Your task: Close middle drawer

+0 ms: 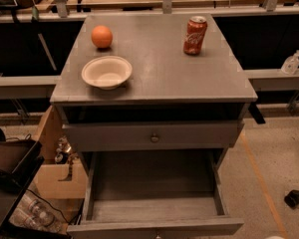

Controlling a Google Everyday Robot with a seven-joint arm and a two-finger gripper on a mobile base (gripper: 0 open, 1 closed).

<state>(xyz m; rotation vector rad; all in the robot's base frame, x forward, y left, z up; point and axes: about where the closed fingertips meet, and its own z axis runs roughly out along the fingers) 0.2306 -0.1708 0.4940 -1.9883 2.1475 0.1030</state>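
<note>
The middle drawer (154,203) of the grey cabinet is pulled far out toward me. Its long shallow box is empty, and its low front (154,227) runs along the bottom edge of the view; the knob is barely visible there. Above it is the taller top drawer front (114,136) with a small round knob (154,138), standing slightly out under the cabinet top (154,63). The lowest drawer is hidden beneath the open one. The gripper is not in view.
On the cabinet top stand an orange (101,36), a white bowl (106,72) and a red soda can (195,35). A cardboard box (57,176) and a black bin (10,158) sit to the left. A clear bottle (291,62) and a caster wheel (294,198) are on the right.
</note>
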